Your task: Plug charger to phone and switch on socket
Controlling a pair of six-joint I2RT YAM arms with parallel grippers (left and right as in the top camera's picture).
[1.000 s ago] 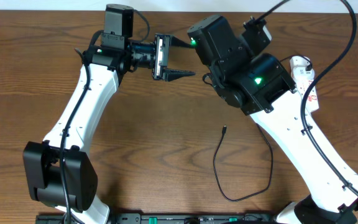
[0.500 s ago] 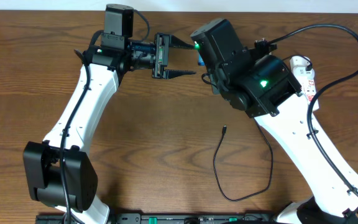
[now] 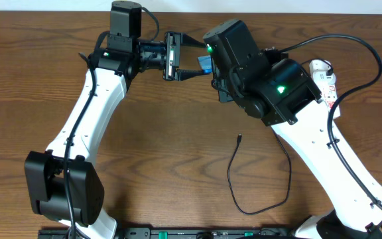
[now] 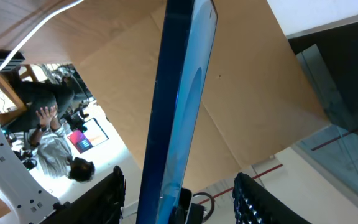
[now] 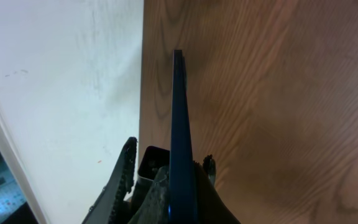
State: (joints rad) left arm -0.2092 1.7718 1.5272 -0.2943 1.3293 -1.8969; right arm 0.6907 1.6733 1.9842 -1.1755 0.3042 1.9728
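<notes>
The phone (image 3: 205, 64) shows as a small blue sliver held above the table at the top centre, edge-on in both wrist views. My right gripper (image 5: 179, 190) is shut on its lower end (image 5: 178, 118); in the overhead view the right wrist hides that grip. My left gripper (image 3: 192, 58) is open, with the phone (image 4: 182, 106) standing between its fingers (image 4: 112, 196) and gaps on both sides. The charger (image 3: 234, 179) lies loose on the table, its small plug (image 3: 239, 139) free. The socket (image 3: 327, 85) lies at the right, partly under the right arm.
The right arm (image 3: 310, 146) crosses the right half of the table above the charger's loop. The left arm (image 3: 85, 119) runs up the left side. A black cable (image 3: 350, 46) arcs over the socket. A white wall (image 5: 55, 93) borders the table's far edge.
The right wrist has turned and brought the phone in between the left gripper's fingers. The left gripper has shifted slightly toward the far edge. The charger has not moved.
</notes>
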